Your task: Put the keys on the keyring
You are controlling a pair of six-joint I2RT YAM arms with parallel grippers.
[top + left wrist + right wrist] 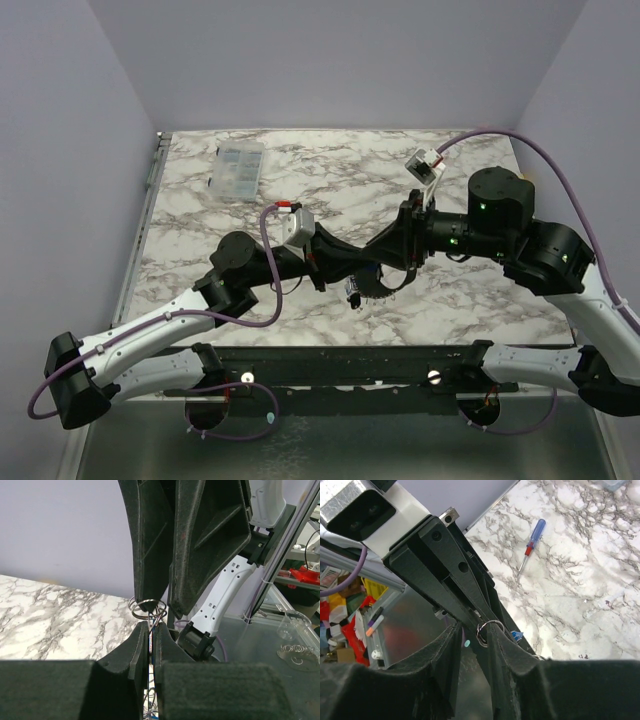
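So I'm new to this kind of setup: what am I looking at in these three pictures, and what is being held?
Two robot arms are bolted at the near edge of a marble-patterned table. The wide picture comes from a fixed camera above and behind them. The other two come from cameras on each wrist, looking along that arm's own jaws.

The left gripper and right gripper meet at mid-table, the left closed on the keyring, a thin metal ring, and the right still closing around it. Something small and blue, perhaps a key, shows just behind it.

A clear compartment box lies at the far left, and a blue-handled screwdriver lies on the table.
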